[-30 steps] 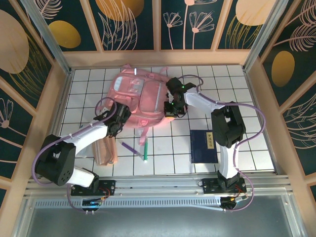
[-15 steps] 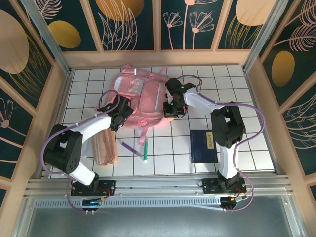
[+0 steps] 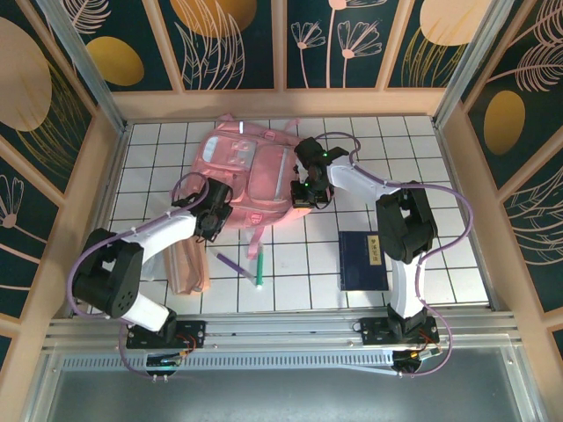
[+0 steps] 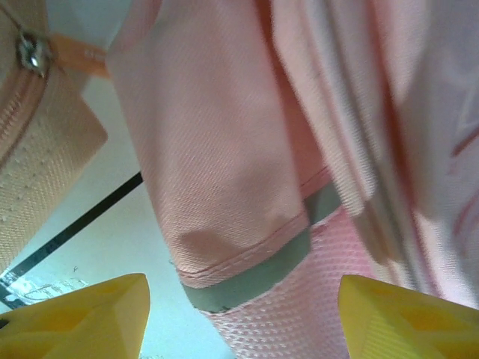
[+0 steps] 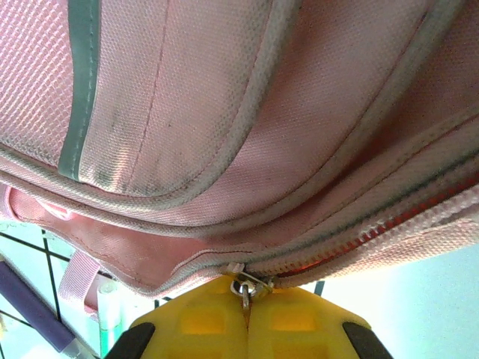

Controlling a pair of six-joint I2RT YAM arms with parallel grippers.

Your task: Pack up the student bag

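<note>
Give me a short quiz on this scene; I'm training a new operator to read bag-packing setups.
1. True or false: the right end effector is shut on the student bag's zipper pull.
2. Which item lies nearest the right arm's base? A navy notebook, B pencil pouch, C purple pen.
3. Fill in: the left end effector's jaws stand ___ around bag fabric.
Key: 1 true; 2 A; 3 open.

The white tiled table [image 3: 413, 149] carried a large pink fabric backpack [image 3: 246, 171], a flat peach pencil pouch [image 3: 187, 268], a purple pen [image 3: 232, 263], a green-tipped marker [image 3: 260, 269] and a dark blue notebook [image 3: 361, 260].
</note>
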